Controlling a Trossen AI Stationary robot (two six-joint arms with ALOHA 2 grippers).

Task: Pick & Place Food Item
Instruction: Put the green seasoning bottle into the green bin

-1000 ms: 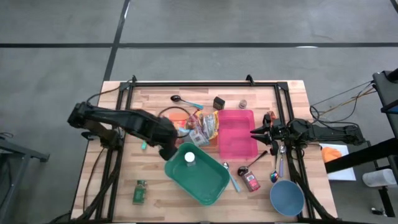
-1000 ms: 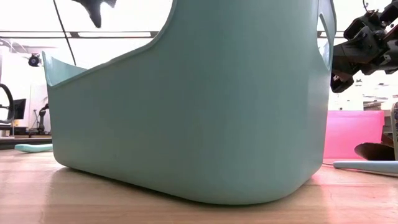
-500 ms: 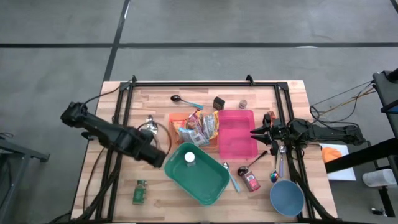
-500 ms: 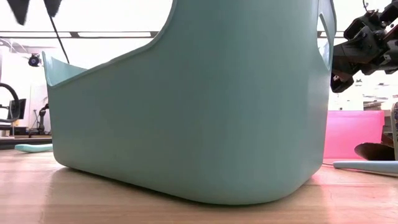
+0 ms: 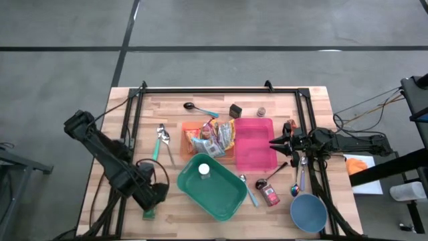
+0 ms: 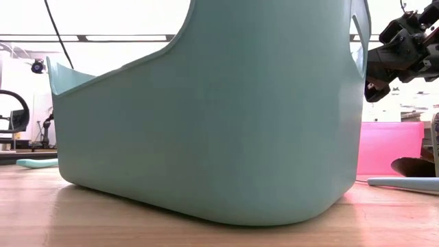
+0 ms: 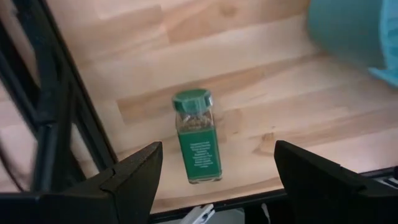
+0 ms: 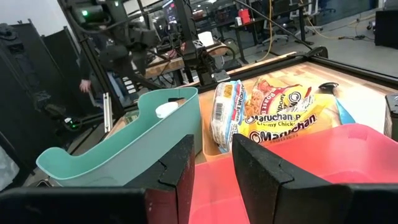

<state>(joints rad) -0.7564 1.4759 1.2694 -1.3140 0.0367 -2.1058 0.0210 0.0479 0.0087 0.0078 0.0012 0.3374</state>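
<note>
Left hand over the spice jar at the near-left corner of the tabletop [image 5: 314, 100].

The teal bin [image 5: 212, 187] sits just right of the jar; a swing could clip its wall. The left hand [image 5: 152, 199] hangs released, fingers spread, above the lying green spice jar [image 7: 198, 135], which may roll if nudged off-centre. The right hand [image 5: 274, 142], fingers narrowly apart and empty, waits by the pink bin [image 5: 254, 142]. Noodle packs [image 5: 214, 138] lie further off.
</note>
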